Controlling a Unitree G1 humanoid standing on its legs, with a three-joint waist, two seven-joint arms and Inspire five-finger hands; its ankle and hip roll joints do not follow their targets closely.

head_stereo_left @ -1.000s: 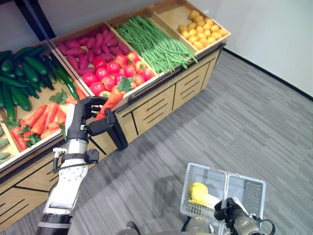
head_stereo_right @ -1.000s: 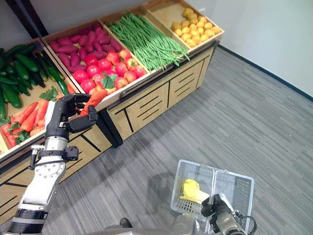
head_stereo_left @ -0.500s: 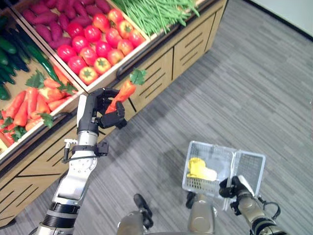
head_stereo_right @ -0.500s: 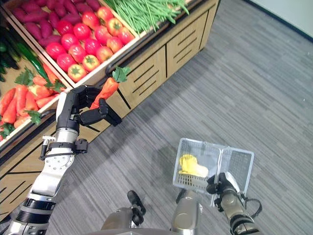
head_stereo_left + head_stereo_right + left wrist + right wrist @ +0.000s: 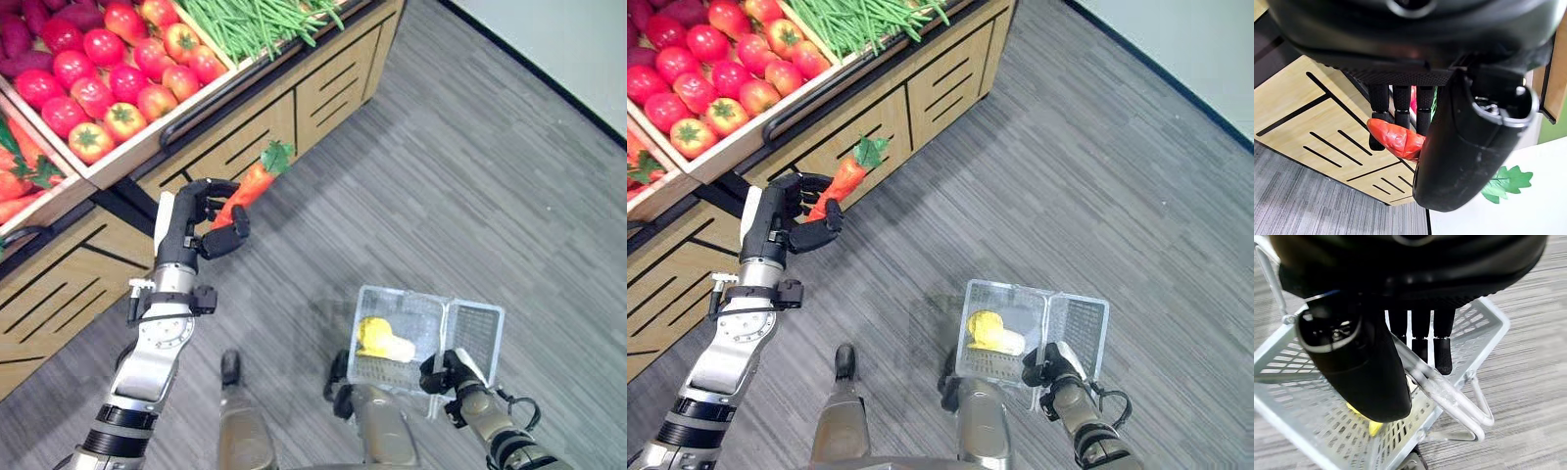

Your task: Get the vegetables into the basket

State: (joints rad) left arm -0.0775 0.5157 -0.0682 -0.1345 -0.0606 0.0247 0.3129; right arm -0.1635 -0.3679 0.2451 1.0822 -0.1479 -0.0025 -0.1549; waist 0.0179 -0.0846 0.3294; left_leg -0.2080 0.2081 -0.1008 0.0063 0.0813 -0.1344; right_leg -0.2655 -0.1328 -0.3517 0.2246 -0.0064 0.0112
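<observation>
Lifted clear of the produce stand (image 5: 245, 127), the carrot (image 5: 245, 188) sits clamped in my left robot hand (image 5: 201, 220); my right robot hand (image 5: 446, 372) grips the basket (image 5: 392, 304) handle.

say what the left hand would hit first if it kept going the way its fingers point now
Probably the light wooden drawer front of the produce stand. The left hand, shut on the orange carrot with green leaves, points towards it, and the left wrist view shows that panelling just past the fingers. Depth is unclear.

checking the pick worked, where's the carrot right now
The carrot is clamped in the left hand, held in the air in front of the wooden stand's drawers, left of and apart from the basket that the right hand holds.
</observation>
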